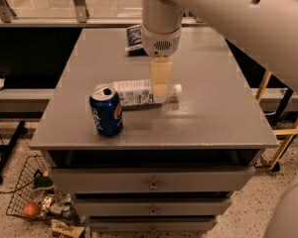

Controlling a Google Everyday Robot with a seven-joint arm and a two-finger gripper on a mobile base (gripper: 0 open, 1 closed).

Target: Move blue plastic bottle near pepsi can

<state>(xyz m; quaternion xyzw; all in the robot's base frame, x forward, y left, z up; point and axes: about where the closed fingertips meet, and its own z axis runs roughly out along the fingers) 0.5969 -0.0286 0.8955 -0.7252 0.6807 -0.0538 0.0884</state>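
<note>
Grey counter (pixel 213 113) is carrying everything. The white arm (pixel 228 14) is reaching over it, with its gripper (pixel 159 93) hanging at the blue plastic bottle (pixel 134 92); it is holding nothing, though I cannot tell whether it is open. The bottle is lying just beside the pepsi can (pixel 106 110), free of the gripper.

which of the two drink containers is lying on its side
The blue plastic bottle, flat on the table under the hand; the pepsi can beside it stands upright.
</note>
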